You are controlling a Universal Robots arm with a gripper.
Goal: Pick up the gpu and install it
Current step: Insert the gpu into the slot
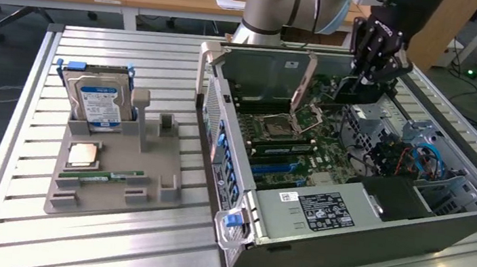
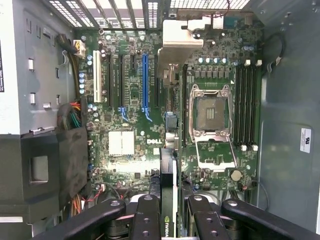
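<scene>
The gpu, a thin dark card seen edge-on with a green logo near the fingers, is clamped in my gripper, which is shut on it. In the exterior view the gripper hangs over the far side of the open computer case, and the gpu points down from it toward the motherboard. The card floats above the board, apart from it. The wrist view shows the long blue expansion slot and black slots beside it, some way off from the card's edge.
An open CPU socket with its raised silver lever sits beside the memory slots. On the slatted table, at the exterior view's left, a grey fixture holds a hard drive, a processor and a green memory stick.
</scene>
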